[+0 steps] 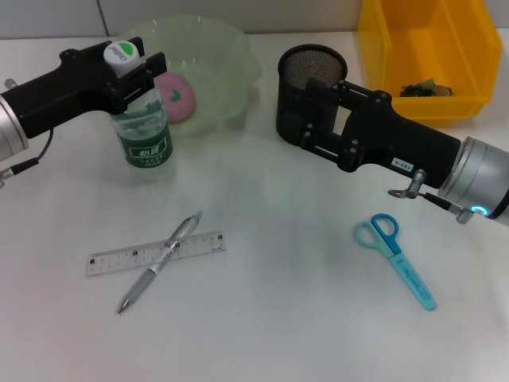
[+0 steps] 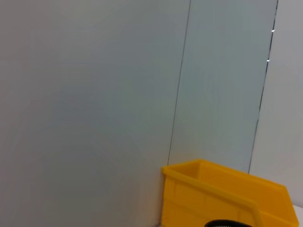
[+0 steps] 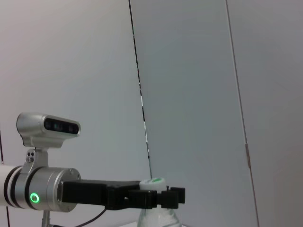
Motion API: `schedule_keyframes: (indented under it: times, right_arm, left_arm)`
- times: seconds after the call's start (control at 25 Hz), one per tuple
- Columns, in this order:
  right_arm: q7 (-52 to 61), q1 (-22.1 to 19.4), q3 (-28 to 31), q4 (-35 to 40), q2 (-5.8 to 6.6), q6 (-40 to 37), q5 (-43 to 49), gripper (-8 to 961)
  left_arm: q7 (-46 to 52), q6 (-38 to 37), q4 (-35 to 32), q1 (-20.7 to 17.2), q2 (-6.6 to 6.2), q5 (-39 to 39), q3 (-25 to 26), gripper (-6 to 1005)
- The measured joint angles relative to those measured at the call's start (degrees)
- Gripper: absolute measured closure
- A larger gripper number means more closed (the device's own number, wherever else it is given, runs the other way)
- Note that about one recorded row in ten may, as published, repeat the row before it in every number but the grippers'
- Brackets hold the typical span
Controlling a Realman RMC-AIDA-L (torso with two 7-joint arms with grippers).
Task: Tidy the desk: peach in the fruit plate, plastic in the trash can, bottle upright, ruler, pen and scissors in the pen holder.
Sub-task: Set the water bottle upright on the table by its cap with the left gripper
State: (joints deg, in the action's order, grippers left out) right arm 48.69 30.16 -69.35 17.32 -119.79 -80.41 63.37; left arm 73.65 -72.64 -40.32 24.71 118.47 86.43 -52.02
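Bottle [image 1: 143, 127] stands upright near the desk's [image 1: 278, 318] far left corner, and my left gripper [image 1: 135, 76] is clamped around its neck just under the white cap, fingers on either side; the right wrist view shows the same grip from the side, cap [image 3: 152, 181] poking above the black fingers [image 3: 161, 196]. It is clear plastic with a green label carrying white characters I cannot read. Just behind it, the pale green translucent fruit plate [image 1: 223, 56] with a scalloped rim holds the pink peach [image 1: 176, 95]. My right gripper [image 1: 298, 119] hovers in the air, higher than the black mesh pen holder [image 1: 310, 64], a round cylinder at the far middle of the desk (whether its fingers are parted I cannot tell). The yellow plastic trash can [image 1: 413, 40] sits at the far right corner with something dark inside. Toward the near edge, a clear ruler [image 1: 155, 252] lies flat with a silver pen [image 1: 159, 263] crossed over it; blue-handled scissors [image 1: 398, 259] lie closed to the right.
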Motion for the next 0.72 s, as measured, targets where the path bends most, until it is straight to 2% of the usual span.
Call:
schedule_keyframes:
  times: [0.72]
  right_arm:
    - [0.0,0.0,0.0,0.0,0.0,0.1,0.0,331]
  left_arm:
    - [0.0,0.1,0.8,-0.4,-0.08,0.2,0.0,540]
